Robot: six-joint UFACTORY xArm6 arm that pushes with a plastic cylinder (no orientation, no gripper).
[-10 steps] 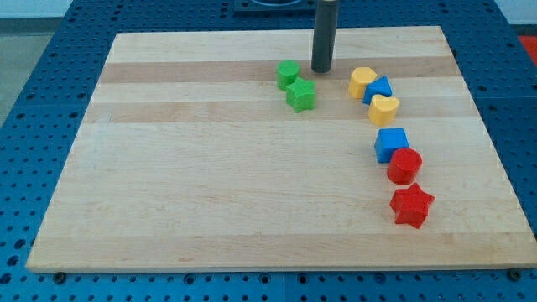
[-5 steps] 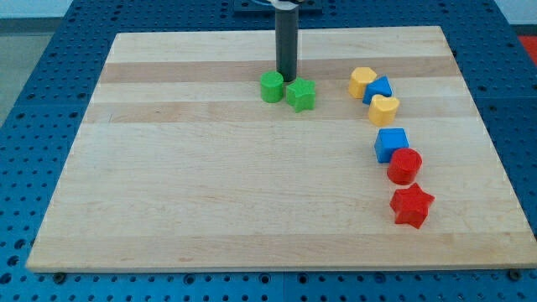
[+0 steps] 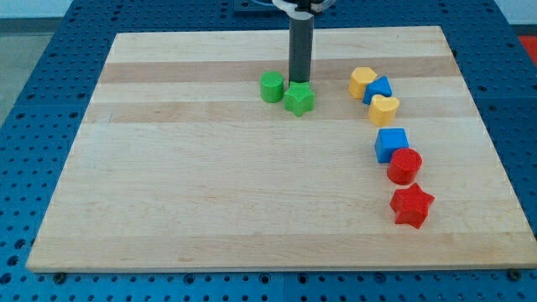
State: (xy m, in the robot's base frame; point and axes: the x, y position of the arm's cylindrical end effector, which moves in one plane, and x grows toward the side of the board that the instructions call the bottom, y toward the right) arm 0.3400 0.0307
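My tip (image 3: 299, 82) stands at the top edge of the green star block (image 3: 299, 99), touching it or nearly so. A green cylinder block (image 3: 271, 86) sits just to the left of the star, a short way left of the rod. To the right lies a curved line of blocks: a yellow block (image 3: 362, 81), a blue block (image 3: 379, 88), a yellow heart-like block (image 3: 384, 109), a blue cube (image 3: 391, 143), a red cylinder (image 3: 404, 165) and a red star (image 3: 411, 205).
The blocks lie on a wooden board (image 3: 210, 184) resting on a blue perforated table (image 3: 33, 101). The rod comes down from the view's top.
The rod moved left from its spot right of the green pair, then back right to the star's top. The green cylinder shifted left and down; the green star shifted slightly.
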